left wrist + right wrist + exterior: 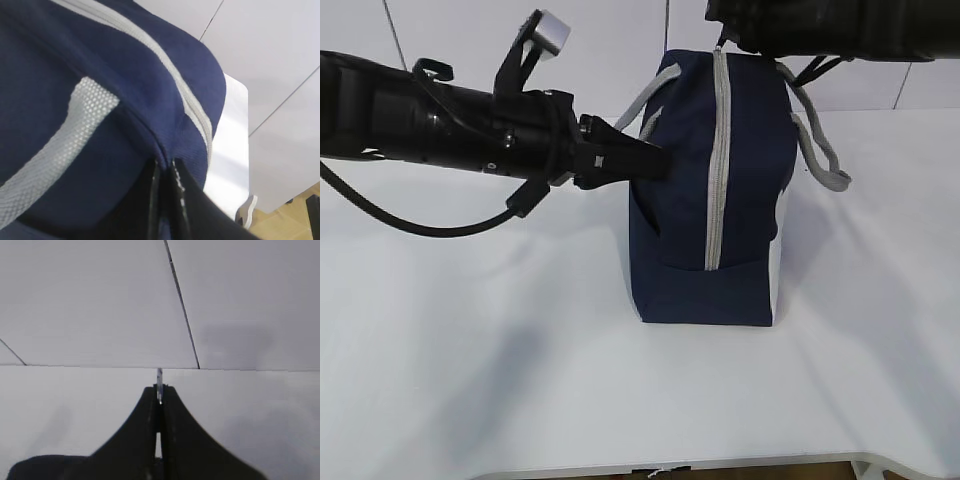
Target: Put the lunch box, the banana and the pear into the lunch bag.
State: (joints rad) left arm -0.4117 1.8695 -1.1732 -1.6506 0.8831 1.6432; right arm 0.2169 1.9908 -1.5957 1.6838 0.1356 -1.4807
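Note:
The navy lunch bag (745,200) stands on end on the white table, its grey zipper (717,160) running top to bottom and closed along the length I see. My left gripper (660,163) reaches in from the left and is shut on a fold of the bag's navy fabric (164,162), just beside the zipper seam (192,107). At the bag's top end my right gripper (723,42) is shut on a thin metal zipper pull (159,382), seen edge-on between its tips (159,390). The lunch box, the banana and the pear are out of view.
Grey webbing handles (820,145) hang off the bag's right side, and another (60,150) lies by my left fingers. The table's front edge (720,466) runs along the bottom. White wall panels (100,300) stand behind the table.

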